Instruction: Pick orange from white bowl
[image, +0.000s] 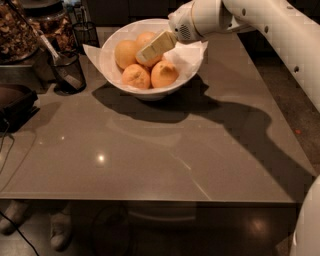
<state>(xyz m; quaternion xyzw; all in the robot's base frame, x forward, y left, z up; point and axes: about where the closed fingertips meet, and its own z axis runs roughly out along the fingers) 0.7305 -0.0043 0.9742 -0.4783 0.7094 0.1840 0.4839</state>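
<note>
My cream-coloured two-finger gripper reaches down over the right rim of the wide, glossy white bowl, at the end of my white jointed arm, which comes in from the upper right. Its tip lies among the 4 fruits, just beside the round, pale yellow-orange orange, which sits at the left of the bowl on crumpled white paper; whether I am open or closed on anything, I cannot tell. 2 smaller, deeper-orange fruits lie at the front of the bowl. The bowl stands near the far edge of a smooth grey-brown table whose glossy top carries a small bright glint and the broad dark shadows of bowl and arm. To the left stands a small black mesh cup holding a utensil, with a container of brown pieces behind it. Dark floor shows past the right edge.
</note>
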